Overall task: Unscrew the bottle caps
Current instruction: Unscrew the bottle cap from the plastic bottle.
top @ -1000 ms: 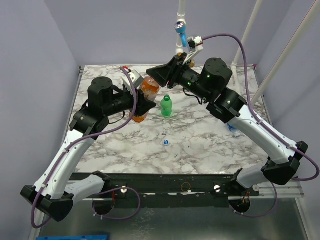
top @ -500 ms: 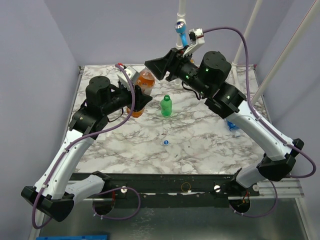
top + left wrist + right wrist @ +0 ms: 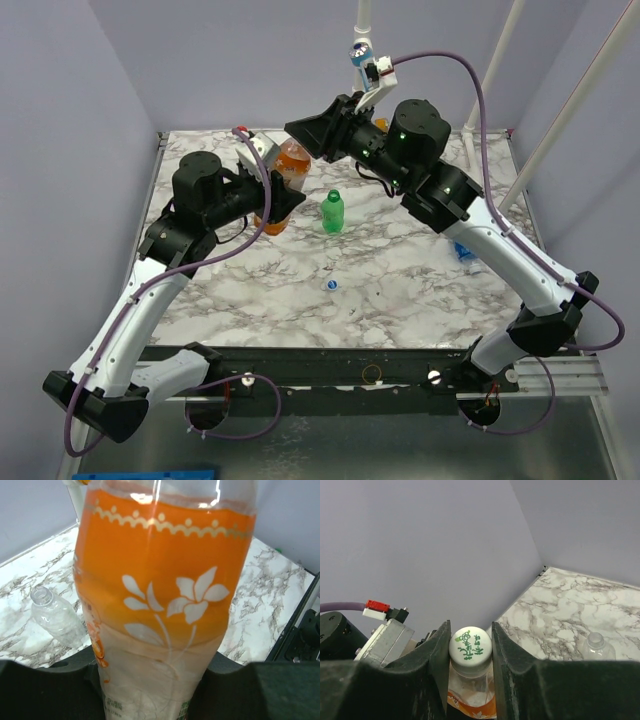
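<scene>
1. Holding the orange bottle (image 3: 292, 163) low on its body with the left end effector (image 3: 276, 207). Fingers closed in on both sides of the label in the left wrist view. Position: far-left part of the tabletop (image 3: 400, 290), short of the far edge.
2. Pinching that bottle's cap (image 3: 470, 646), white with green print, in the right end effector (image 3: 470, 636). Fingers narrowed until both touch the cap's rim, with no gap on either side. Cap hidden under the fingers in the top view.
3. Little changed over the last second: bottle still leaning toward the right arm. Right end effector at about the same height and now directly over the neck.
4. Judged meaning: a fresh bite on the cap for another turn, with the axis tilted about as before. Cap seated on the neck, not off yet.
5. Elsewhere:
   - green bottle (image 3: 332, 212) upright near the tabletop's middle, untouched;
   - loose cap (image 3: 331, 285) lying nearer the near edge, apart from every bottle;
   - clear bottle (image 3: 57, 620) upright beyond the held one, neck open.
6. Judged progress: at least one cap already off, and the orange one in hand.
7. Risk to watch: soft bottle wall twisting inside the left fingers in place of the thread giving.
</scene>
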